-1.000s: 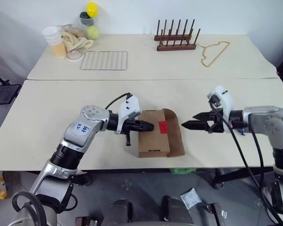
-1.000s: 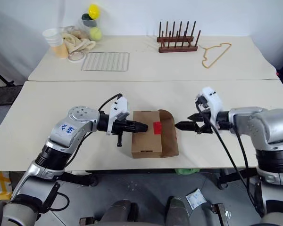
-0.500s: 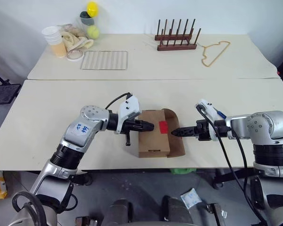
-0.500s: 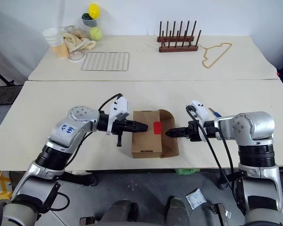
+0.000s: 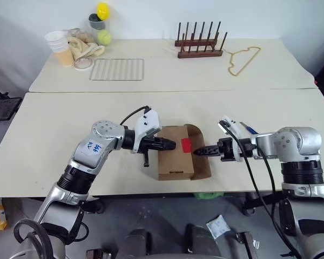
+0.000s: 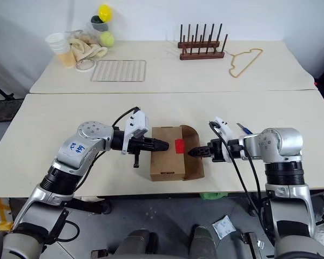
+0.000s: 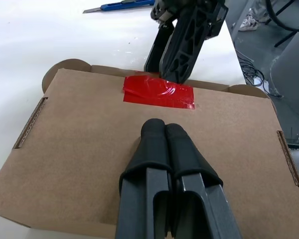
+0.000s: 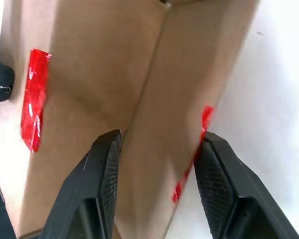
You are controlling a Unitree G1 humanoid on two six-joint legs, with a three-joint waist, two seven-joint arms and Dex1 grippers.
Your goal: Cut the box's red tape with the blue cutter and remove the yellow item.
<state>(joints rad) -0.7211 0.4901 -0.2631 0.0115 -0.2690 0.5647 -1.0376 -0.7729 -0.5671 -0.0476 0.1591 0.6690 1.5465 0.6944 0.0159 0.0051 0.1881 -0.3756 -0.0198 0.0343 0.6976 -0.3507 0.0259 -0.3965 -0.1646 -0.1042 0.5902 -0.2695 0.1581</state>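
Observation:
The brown box point(image 5: 173, 162) sits near the front edge of the near table, its side flap point(image 5: 201, 159) folded outward. The red tape point(image 5: 186, 144) lies across the lid's edge by that flap. My left gripper point(image 5: 171, 144) is shut and rests its tips on the lid, just short of the tape point(image 7: 158, 93). My right gripper point(image 5: 198, 152) reaches in from the other side, and its fingers point(image 8: 105, 164) stand apart with the flap between them. The blue cutter point(image 5: 247, 128) lies on the table behind my right arm. The yellow item is in view.
The back table holds a wire rack point(image 5: 117, 69), a wooden peg rack point(image 5: 200, 46), a wire hanger point(image 5: 243, 58), stacked cups point(image 5: 59, 46) and a dark container with a yellow ball on top point(image 5: 101, 11) beside a tennis ball point(image 5: 103, 36). The box stands close to the table's front edge point(image 5: 151, 190).
My right gripper has moved left and down from beside the box onto its flap, and its fingers have narrowed. The left gripper and the box have not moved.

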